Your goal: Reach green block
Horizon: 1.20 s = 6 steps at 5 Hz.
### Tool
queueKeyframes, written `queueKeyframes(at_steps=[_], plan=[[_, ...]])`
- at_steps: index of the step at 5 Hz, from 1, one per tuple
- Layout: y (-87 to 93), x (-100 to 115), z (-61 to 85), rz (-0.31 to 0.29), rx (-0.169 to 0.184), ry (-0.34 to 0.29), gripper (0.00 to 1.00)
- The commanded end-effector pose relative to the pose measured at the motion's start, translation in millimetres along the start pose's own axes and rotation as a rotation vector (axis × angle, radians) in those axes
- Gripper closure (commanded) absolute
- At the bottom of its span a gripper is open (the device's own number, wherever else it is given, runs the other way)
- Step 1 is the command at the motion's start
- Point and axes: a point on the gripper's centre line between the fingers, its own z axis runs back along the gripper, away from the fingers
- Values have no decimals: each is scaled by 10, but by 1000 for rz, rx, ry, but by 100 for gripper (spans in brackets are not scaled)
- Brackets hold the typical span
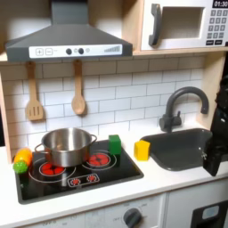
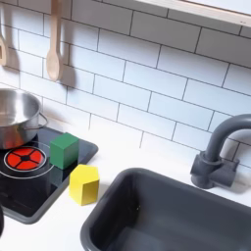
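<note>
The green block [image 1: 114, 142] [image 2: 65, 150] stands upright on the right rear corner of the black stovetop [image 1: 80, 174], just beside the steel pot [image 1: 67, 145] [image 2: 15, 116]. My gripper [image 1: 215, 160] hangs as a dark shape at the first exterior view's right edge, over the sink [image 1: 183, 149]. It is far from the green block, with the yellow block [image 1: 142, 149] [image 2: 84, 184] between them. Its fingers are too dark and cropped to tell whether they are open or shut.
A green and orange toy vegetable [image 1: 20, 160] lies at the stovetop's left end. The faucet [image 1: 178, 107] [image 2: 216, 157] rises behind the sink [image 2: 167, 211]. Wooden utensils [image 1: 78, 89] hang on the tiled wall, under a hood and a microwave [image 1: 183, 24].
</note>
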Motion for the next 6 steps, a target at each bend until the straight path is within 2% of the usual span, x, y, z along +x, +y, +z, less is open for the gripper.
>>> queueKeyframes(at_steps=[1, 2, 4, 6], plan=[[-2, 3, 2, -2, 0, 0, 0], [68, 129, -79, 12, 23, 1, 0], [171, 410, -157, -5, 51, -23, 0], [214, 775, -190, 4, 64, -62, 0]])
